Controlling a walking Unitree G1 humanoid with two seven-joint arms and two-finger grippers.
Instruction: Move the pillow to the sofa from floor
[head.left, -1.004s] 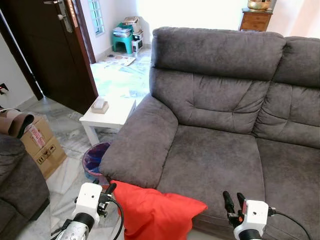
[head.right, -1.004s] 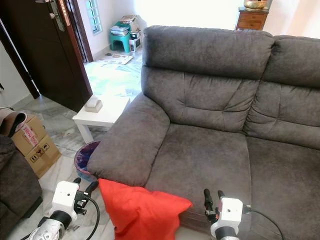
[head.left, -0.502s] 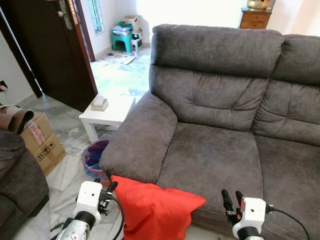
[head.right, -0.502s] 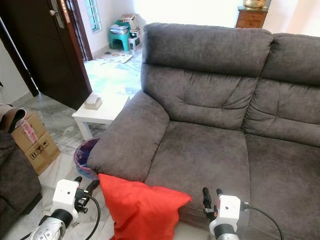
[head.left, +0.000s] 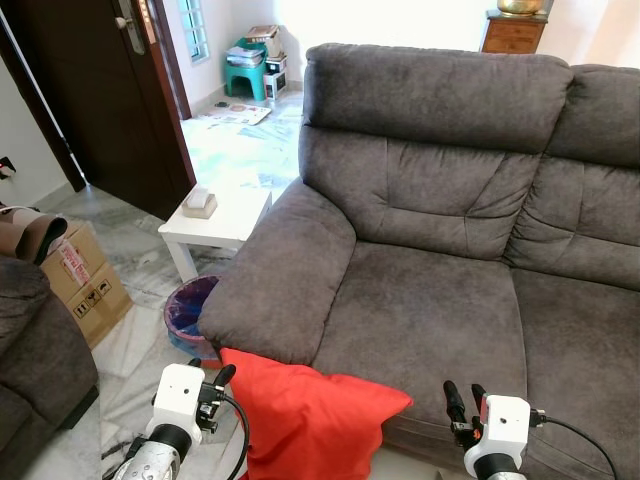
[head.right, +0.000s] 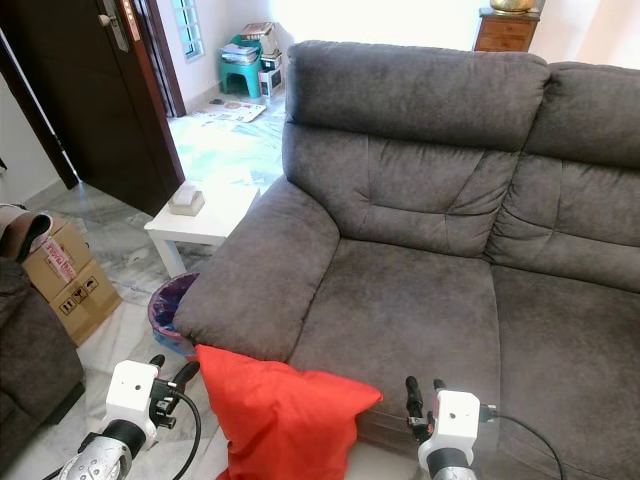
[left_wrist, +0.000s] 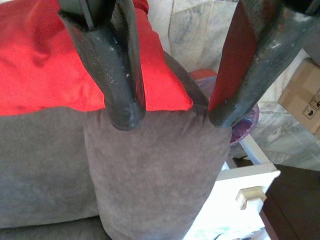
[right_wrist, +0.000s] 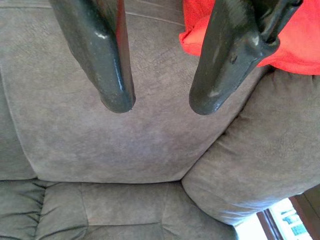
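Little shifted: red pillow (head.left: 305, 418) against grey sofa (head.left: 430, 300) front (apparently on marble floor (head.left: 130, 350)), both grippers spread.

- The sofa (head.left: 450, 300) seat cushion lies bare and open from above.
- The red pillow (head.left: 310, 420) leans against the sofa's front edge, covering the lower corner below the armrest (head.left: 275, 290).
- Left of the armrest, the purple bin (head.left: 190, 315) and white side table (head.left: 215, 225) crowd the floor gap.
- A cardboard box (head.left: 85, 285) stands further left, with marble floor (head.left: 130, 350) between.
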